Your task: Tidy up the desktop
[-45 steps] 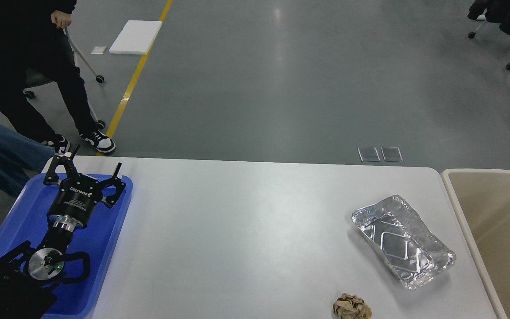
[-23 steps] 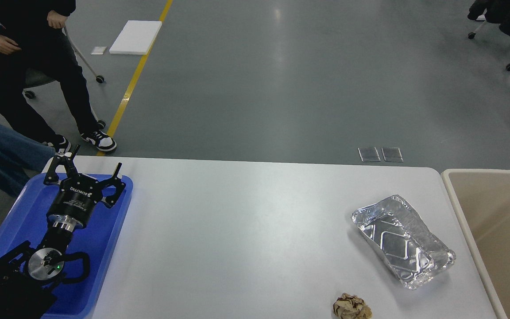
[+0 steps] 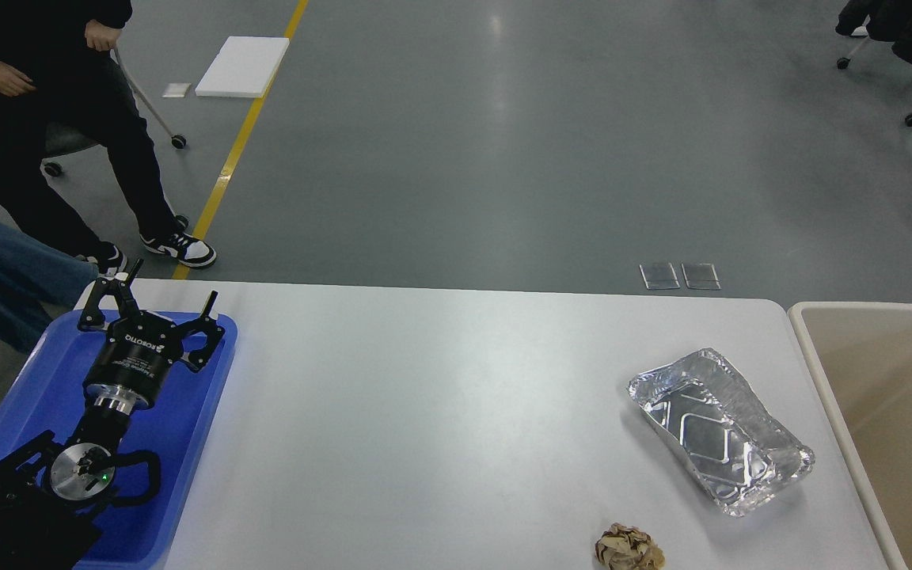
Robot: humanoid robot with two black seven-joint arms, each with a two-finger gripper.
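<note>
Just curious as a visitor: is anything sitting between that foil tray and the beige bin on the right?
Nothing visible. The foil tray lies on the desktop beside the beige bin, with only bare tabletop between them. The crumpled paper ball sits nearer, off that path.

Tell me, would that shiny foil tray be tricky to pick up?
Probably. The foil tray already looks dented and crumpled, so it is likely thin and would buckle under a squeeze. It also seems light, so a push may slide it across the desktop.
</note>
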